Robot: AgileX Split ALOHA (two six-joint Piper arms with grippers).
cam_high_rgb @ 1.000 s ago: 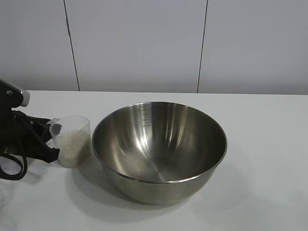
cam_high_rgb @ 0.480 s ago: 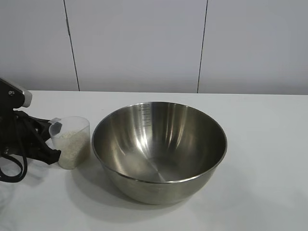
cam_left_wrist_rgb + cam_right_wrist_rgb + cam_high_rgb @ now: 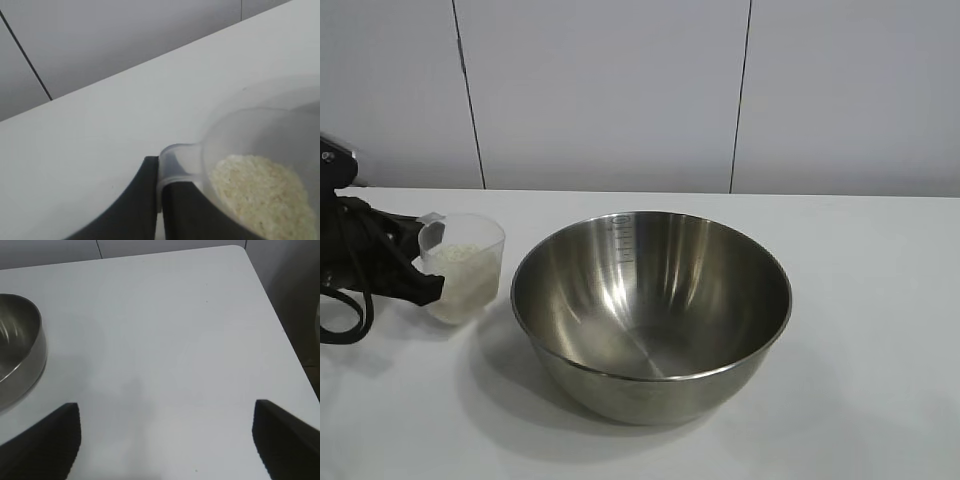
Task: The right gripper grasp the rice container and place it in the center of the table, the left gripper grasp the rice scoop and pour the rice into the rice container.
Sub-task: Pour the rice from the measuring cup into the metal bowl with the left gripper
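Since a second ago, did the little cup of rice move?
Yes. The rice scoop, pinched by the left gripper, rose off the table beside the unmoved steel bowl.

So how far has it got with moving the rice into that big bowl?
Done: the shiny steel mixing bowl sits mid-table, empty. In hand: the left gripper has shut its jaws on the tab of the clear plastic measuring cup, white rice inside, held beside the bowl. Left: tipping it in. The right gripper waits open, apart.
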